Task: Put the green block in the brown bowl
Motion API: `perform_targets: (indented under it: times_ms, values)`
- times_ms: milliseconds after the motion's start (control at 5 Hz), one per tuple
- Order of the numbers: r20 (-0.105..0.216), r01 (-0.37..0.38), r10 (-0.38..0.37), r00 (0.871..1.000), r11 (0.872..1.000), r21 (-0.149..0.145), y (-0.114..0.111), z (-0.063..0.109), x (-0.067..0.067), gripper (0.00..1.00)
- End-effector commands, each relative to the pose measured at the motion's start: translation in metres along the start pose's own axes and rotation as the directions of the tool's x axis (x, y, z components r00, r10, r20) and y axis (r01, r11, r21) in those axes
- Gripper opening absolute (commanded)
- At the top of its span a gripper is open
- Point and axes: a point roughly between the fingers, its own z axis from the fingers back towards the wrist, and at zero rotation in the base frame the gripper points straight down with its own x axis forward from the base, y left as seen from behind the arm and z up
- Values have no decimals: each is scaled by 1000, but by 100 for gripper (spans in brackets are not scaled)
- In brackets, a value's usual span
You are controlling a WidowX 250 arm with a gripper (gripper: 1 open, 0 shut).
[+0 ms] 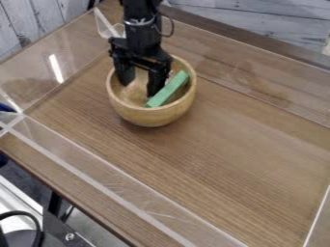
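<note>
Here, black cables at lower left of frame, off pale-edged wooden table. Your black metal gripper over round light-tan wooden bowl, upper centre, blocking view of its far-left part. Jaws released, spread apart. Flat green rectangular block inside bowl, right side, tilted, upper end near rim.

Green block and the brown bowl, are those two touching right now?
Touching: the camera view shows the green block lying inside the brown bowl, against its wall.
</note>
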Motion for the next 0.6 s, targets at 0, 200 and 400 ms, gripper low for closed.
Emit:
perform_targets:
  times_ms: [0, 200, 400]
  values:
    - [72, -10, 10, 997, 1000, 3, 1, 21, 13, 100]
    - [79, -16, 17, 997, 1000, -14, 0, 24, 18, 100]
    - [89, -33, 37, 995, 999, -37, 0, 26, 19, 100]
